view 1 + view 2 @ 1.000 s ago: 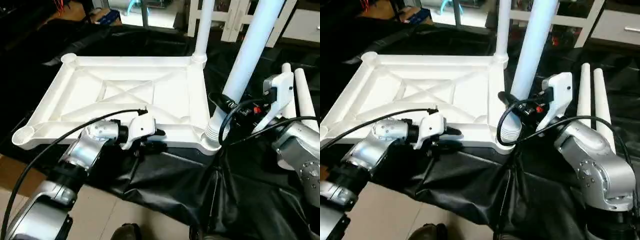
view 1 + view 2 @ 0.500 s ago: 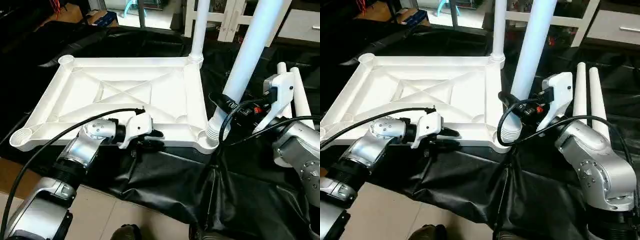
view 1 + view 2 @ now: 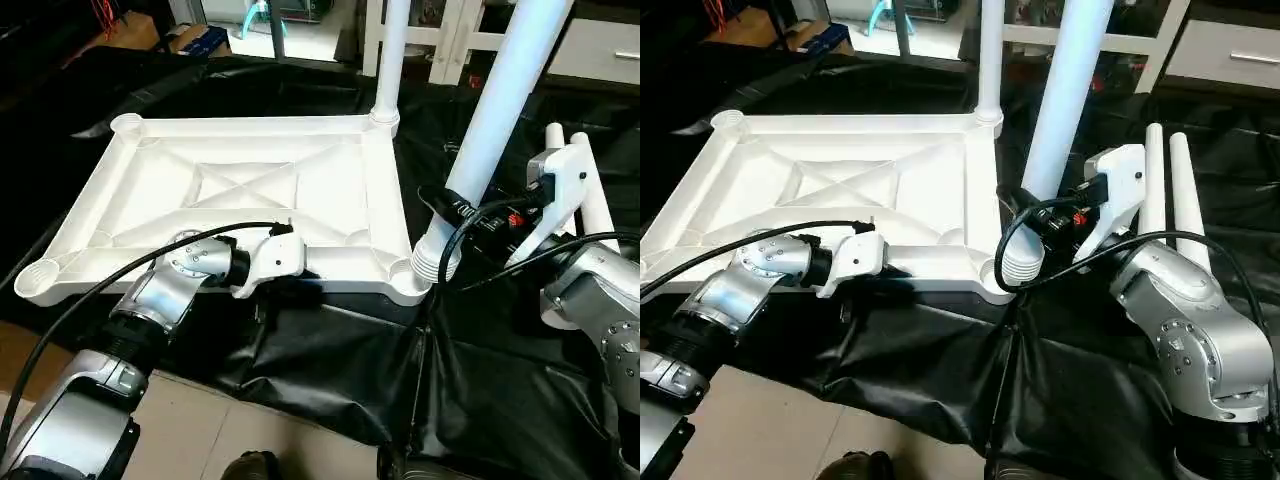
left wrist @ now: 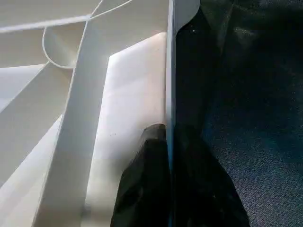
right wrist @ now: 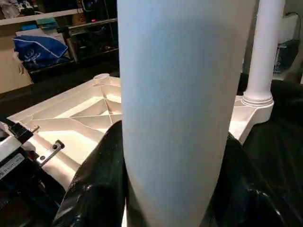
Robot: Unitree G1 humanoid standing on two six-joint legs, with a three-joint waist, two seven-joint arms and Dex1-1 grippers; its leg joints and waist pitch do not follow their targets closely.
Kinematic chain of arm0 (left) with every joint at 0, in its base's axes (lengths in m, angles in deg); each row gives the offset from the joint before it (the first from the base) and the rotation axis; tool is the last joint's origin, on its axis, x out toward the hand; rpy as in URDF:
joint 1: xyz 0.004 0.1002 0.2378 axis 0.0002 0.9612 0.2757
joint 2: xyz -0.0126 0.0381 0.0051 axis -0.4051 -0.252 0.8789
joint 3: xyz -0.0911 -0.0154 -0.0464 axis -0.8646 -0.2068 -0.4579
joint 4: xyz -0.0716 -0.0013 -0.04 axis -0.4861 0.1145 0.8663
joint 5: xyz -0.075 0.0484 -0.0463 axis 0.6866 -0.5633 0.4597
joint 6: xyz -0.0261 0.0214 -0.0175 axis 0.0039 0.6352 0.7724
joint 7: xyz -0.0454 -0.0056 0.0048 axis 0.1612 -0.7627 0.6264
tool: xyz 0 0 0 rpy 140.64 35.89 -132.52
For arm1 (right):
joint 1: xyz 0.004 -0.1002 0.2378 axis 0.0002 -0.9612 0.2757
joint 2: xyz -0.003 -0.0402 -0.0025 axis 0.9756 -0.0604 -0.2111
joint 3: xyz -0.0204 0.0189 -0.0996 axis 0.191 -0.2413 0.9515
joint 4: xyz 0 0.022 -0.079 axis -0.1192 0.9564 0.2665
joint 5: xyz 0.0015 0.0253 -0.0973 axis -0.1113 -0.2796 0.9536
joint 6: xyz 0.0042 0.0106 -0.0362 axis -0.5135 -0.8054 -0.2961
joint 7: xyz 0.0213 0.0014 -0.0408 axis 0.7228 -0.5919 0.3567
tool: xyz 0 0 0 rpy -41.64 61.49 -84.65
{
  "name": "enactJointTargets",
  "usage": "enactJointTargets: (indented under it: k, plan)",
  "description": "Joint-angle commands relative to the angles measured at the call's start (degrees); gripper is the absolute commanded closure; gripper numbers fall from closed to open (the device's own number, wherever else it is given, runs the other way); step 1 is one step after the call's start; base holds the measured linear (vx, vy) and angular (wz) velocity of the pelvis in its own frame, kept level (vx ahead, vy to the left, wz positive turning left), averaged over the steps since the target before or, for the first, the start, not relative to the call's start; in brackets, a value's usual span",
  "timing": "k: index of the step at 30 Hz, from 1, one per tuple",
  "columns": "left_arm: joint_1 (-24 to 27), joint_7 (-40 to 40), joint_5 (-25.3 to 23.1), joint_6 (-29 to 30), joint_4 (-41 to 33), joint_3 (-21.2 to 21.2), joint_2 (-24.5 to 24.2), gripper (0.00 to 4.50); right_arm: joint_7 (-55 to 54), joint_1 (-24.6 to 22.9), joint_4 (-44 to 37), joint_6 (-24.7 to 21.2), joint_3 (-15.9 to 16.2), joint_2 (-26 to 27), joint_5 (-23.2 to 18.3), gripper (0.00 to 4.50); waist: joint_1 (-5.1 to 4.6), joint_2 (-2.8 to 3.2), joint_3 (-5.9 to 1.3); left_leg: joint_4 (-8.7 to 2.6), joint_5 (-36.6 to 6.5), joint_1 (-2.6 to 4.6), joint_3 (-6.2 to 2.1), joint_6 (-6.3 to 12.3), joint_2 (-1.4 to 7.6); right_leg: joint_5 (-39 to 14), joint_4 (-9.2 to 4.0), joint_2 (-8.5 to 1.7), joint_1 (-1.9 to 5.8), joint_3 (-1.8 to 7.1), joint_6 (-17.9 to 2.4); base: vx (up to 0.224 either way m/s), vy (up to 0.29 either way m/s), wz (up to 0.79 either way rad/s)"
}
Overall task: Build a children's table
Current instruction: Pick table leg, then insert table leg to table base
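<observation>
The white tabletop [image 3: 250,190] lies ribbed side up on the black cloth. One leg [image 3: 390,50] stands upright in its far right corner socket. My right gripper [image 3: 462,207] is shut on a second white leg [image 3: 510,80], which leans over with its ribbed end [image 3: 432,262] at the near right socket [image 3: 404,272]. In the right wrist view the fingers [image 5: 94,179] sit on either side of that tube. My left gripper [image 4: 169,132] is shut on the thin near rim of the tabletop, one black finger on each side.
Two spare white legs [image 3: 1162,190] lie side by side on the cloth behind my right arm. The far left socket [image 3: 125,123] and the near left socket [image 3: 36,275] stand open. The draped work table's front edge [image 3: 300,390] drops to tan floor. Black cables loop over both forearms.
My left gripper's fingers have closed onto the tabletop's near rim. The right gripper and its leg have kept their place. I have shifted slightly to the right.
</observation>
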Motion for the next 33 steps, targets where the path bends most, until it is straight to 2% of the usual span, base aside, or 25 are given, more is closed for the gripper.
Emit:
enactJointTargets:
  k: [1, 5, 7, 8, 9, 11, 12, 14, 15, 16, 17, 19, 22, 23, 24, 25, 27, 29, 32, 33]
  plan:
    - [1.5, -1.2, -1.0, 2.5, 2.1, -0.1, -0.7, 4.46, 0.1, 0.8, -1.2, 0.6, -0.3, 0.1, -0.7, 2.69, 0.29, -0.50, -3.68, -4.09, -13.9, 0.58, -0.49, 1.56, 0.12, -22.1, -4.89, -2.14, 3.62, 1.61, -8.4, 0.000, 0.000, 0.00]
    - [2.7, -1.6, 0.2, 1.8, 1.0, -1.3, -0.7, 4.49, -0.4, 0.7, -0.9, -0.1, -1.3, 0.7, -1.8, 2.69, 0.24, -0.55, -3.70, -4.08, -13.5, 0.54, -0.42, 1.81, 0.12, -19.6, -4.71, -2.15, 3.81, 1.66, -9.5, 0.000, 0.000, 0.00]
    - [3.8, -1.3, 0.7, 2.1, -0.6, -1.7, -1.2, 4.50, -1.2, 0.7, 0.0, -1.6, -4.1, 1.9, -5.3, 2.69, 0.15, -0.50, -3.63, -4.10, -13.4, 0.55, -0.38, 2.24, 0.15, -18.9, -4.71, -2.23, 3.85, 1.70, -9.9, 0.000, 0.000, 0.00]
    - [4.6, -0.9, 1.1, 2.6, -1.7, -1.9, -1.5, 4.50, -2.2, 1.3, 0.9, -3.1, -6.5, 2.7, -8.1, 2.69, 0.09, -0.66, -3.65, -4.11, -12.8, 0.55, -0.39, 2.59, 0.16, -18.4, -4.67, -2.28, 3.93, 1.71, -10.2, 0.000, 0.000, 0.00]
    - [5.7, -0.4, 1.6, 3.1, -3.3, -2.0, -1.9, 4.50, -5.2, 3.3, 2.5, -6.5, -10.5, 3.8, -13.5, 2.69, -0.05, -0.71, -3.51, -4.21, -11.7, 0.32, -0.46, 2.90, 0.12, -17.7, -4.59, -2.21, 4.07, 1.64, -10.3, 0.000, 0.000, 0.00]
    - [6.4, -0.1, 1.9, 3.3, -4.2, -2.0, -2.2, 4.50, -6.9, 4.7, 3.6, -8.1, -12.7, 4.3, -16.7, 2.70, -0.33, -0.53, -3.57, -4.24, -9.9, 0.09, -0.59, 3.17, -0.06, -17.3, -4.46, -2.18, 4.26, 1.47, -10.4, 0.000, 0.000, 0.00]
    - [6.4, -0.1, 1.9, 3.3, -4.2, -2.0, -2.2, 4.50, -6.9, 4.7, 3.6, -8.1, -12.7, 4.3, -16.7, 2.70, -0.33, -0.61, -3.68, -4.15, -9.3, 0.52, -0.39, 3.34, -0.01, -16.4, -4.46, -2.08, 4.06, 1.54, -10.5, 0.000, 0.000, 0.00]
    - [7.4, 0.2, 2.2, 3.5, -5.1, -2.2, -2.8, 4.50, -8.4, 6.5, 5.6, -9.8, -15.2, 4.4, -21.2, 2.70, -0.52, -0.90, -3.62, -4.14, -7.5, 0.40, -0.22, 4.07, -0.11, -13.7, -4.30, -1.98, 4.22, 1.57, -11.0, 0.000, 0.000, 0.00]
    - [7.6, 0.2, 2.3, 3.7, -5.4, -2.3, -2.9, 4.50, -8.5, 6.8, 6.0, -10.6, -15.6, 4.3, -22.6, 2.70, -0.51, -0.75, -3.62, -4.09, -7.1, 0.58, -0.12, 4.59, -0.11, -13.2, -4.35, -1.99, 4.15, 1.61, -11.3, 0.000, 0.000, 0.00]
    - [7.7, 0.3, 2.4, 3.8, -5.7, -2.4, -3.0, 4.50, -8.5, 7.0, 6.3, -11.3, -15.9, 4.1, -23.9, 2.70, -0.59, -0.97, -3.57, -4.09, -6.9, 0.55, -0.04, 4.83, -0.16, -13.1, -4.37, -1.91, 4.18, 1.59, -11.3, 0.000, 0.000, 0.00]
    - [7.9, 0.3, 2.5, 4.0, -6.1, -2.5, -3.1, 4.50, -8.6, 7.2, 6.4, -11.9, -16.0, 4.0, -24.9, 2.70, -0.51, -0.89, -3.50, -4.15, -6.8, 0.55, -0.05, 5.06, -0.08, -13.4, -4.35, -1.97, 4.17, 1.57, -11.5, 0.000, 0.000, 0.00]
    - [8.5, 0.4, 2.5, 4.6, -7.4, -2.7, -3.4, 4.50, -9.8, 7.8, 6.9, -14.0, -17.0, 4.0, -28.4, 2.70, -0.57, -1.13, -3.37, -4.21, -6.7, 0.50, 0.00, 5.12, -0.12, -14.1, -4.48, -2.00, 4.24, 1.59, -11.1, 0.000, 0.000, 0.00]
    - [9.7, 0.5, 2.6, 6.0, -9.6, -2.9, -3.8, 4.50, -14.1, 9.4, 8.7, -18.6, -19.2, 4.6, -36.5, 2.70, -0.76, -1.04, -3.29, -4.34, -6.6, 0.60, -0.10, 4.81, -0.07, -15.6, -4.54, -2.03, 4.20, 1.58, -10.8, 0.000, 0.000, 0.00]
    - [9.7, 0.5, 2.6, 6.0, -9.6, -2.9, -3.8, 4.50, -14.1, 9.4, 8.7, -18.6, -19.2, 4.6, -36.5, 2.70, -0.86, -1.00, -3.25, -4.34, -6.7, 0.62, -0.07, 4.77, -0.09, -15.9, -4.59, -1.99, 4.09, 1.58, -10.7, 0.000, 0.000, 0.00]
    - [10.1, 0.4, 2.6, 6.1, -10.1, -2.8, -3.9, 4.50, -15.2, 9.9, 9.9, -19.8, -19.9, 4.6, -39.2, 2.70, -1.07, -1.24, -3.24, -4.36, -6.8, 0.65, -0.01, 4.56, -0.10, -16.0, -4.61, -1.95, 4.08, 1.59, -10.5, 0.000, 0.000, 0.00]
    - [10.1, 0.4, 2.6, 6.1, -10.1, -2.8, -3.9, 4.50, -15.2, 9.9, 9.9, -19.8, -19.9, 4.6, -39.2, 2.70, -1.10, -1.12, -3.20, -4.39, -6.8, 0.70, 0.00, 4.54, -0.09, -16.1, -4.66, -1.95, 4.03, 1.60, -10.5, 0.000, 0.000, 0.00]
    - [10.3, 0.0, 3.2, 6.9, -10.9, -3.1, -3.8, 4.50, -21.8, 12.1, 13.4, -19.4, -22.0, 5.4, -45.2, 2.70, -1.24, -1.42, -3.03, -4.46, -7.2, 0.78, 0.12, 4.08, -0.17, -16.9, -4.84, -1.94, 3.91, 1.66, -10.3, 0.000, 0.000, 0.00]
    - [10.3, 0.0, 3.3, 7.0, -11.0, -3.1, -3.7, 4.50, -22.9, 12.4, 13.9, -19.3, -22.3, 5.5, -46.0, 2.70, -1.31, -1.31, -3.01, -4.50, -7.4, 0.82, 0.08, 3.77, -0.19, -17.8, -4.83, -1.98, 3.84, 1.67, -10.1, 0.000, 0.000, 0.00]
    - [10.9, -0.5, 3.2, 7.9, -12.4, -3.4, -3.7, 4.50, -32.0, 14.4, 17.2, -18.3, -23.4, 6.2, -53.0, 2.70, -1.37, -1.42, -2.98, -4.54, -6.8, 0.88, 0.18, 3.25, -0.20, -17.2, -4.80, -1.83, 3.78, 1.70, -9.6, 0.000, 0.000, 0.00]
    - [10.9, -0.5, 3.2, 7.9, -12.4, -3.4, -3.7, 4.50, -32.0, 14.4, 17.2, -18.3, -23.4, 6.2, -53.0, 2.70, -1.38, -1.33, -2.97, -4.55, -7.0, 0.92, 0.25, 3.16, -0.19, -16.9, -4.79, -1.77, 3.68, 1.69, -9.5, 0.000, 0.000, 0.00]
